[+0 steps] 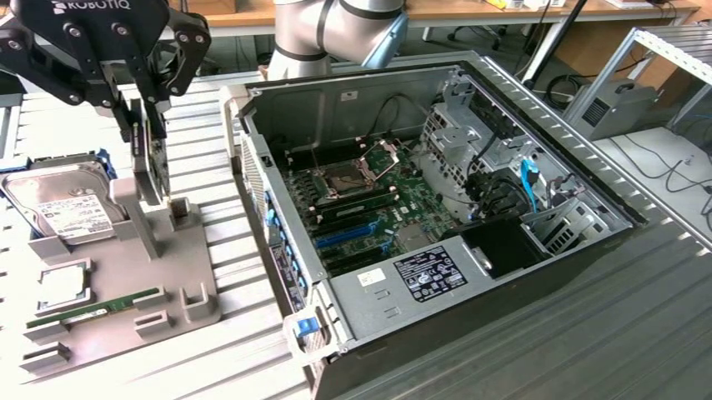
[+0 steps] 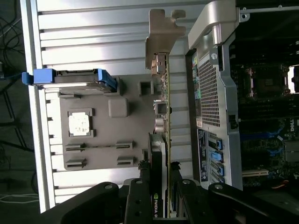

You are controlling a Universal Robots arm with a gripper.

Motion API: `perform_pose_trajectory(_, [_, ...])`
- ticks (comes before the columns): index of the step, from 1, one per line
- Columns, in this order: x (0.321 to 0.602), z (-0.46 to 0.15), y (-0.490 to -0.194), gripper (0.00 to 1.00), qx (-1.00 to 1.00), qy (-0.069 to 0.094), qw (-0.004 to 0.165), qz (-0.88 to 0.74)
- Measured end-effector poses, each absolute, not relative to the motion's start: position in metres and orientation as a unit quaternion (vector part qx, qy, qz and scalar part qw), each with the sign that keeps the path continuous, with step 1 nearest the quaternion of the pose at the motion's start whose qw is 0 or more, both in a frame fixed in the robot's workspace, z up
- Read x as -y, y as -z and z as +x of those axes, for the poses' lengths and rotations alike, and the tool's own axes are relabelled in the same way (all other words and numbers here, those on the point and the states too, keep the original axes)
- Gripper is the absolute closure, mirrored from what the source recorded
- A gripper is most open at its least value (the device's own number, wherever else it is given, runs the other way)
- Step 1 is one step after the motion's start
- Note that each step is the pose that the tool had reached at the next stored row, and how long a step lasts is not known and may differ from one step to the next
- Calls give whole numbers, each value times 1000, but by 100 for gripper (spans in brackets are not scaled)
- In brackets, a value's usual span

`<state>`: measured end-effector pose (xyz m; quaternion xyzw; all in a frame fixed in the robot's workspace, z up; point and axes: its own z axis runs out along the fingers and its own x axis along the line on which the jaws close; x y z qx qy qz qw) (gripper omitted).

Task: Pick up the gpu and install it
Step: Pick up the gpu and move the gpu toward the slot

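**A:** Where is the gpu (image 1: 150, 171)?

**B:** Upright at the exterior view's left, over the grey holder (image 1: 178, 267), well apart from the case (image 1: 501, 333). The gripper (image 1: 142, 121) is closed part-way onto its upper end, pressing both faces. It has the card and nothing else.

**A:** Is it out of its slot?

**B:** Hard to say. Its lower end sits down among the holder's posts, and I can't tell whether it touches them or hangs just above.

**A:** So how should the lift go?

**B:** Straight up, I'd judge, with the card kept vertical. Any tilt could catch the lower end on a post or drag the holder along.

**A:** And the grip?

**B:** In the wrist view the jaws hold one end, with the metal bracket (image 2: 161, 32) out at the far end. That is a long lever, so I'd move slowly and without jerks, or the board may swing in the pinch.

**A:** Anything close by to mind?

**B:** The hard drive (image 1: 67, 208) sits near it in the same holder, so I'd avoid drifting that way. The memory stick (image 1: 95, 310) lies farther along and looks safely out of reach.
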<state>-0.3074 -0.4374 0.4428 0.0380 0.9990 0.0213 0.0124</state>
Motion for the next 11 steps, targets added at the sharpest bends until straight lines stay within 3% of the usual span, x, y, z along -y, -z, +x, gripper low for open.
perform_pose_trajectory(11, [437, -298, -443, 73, -999, -21, 12, 38])
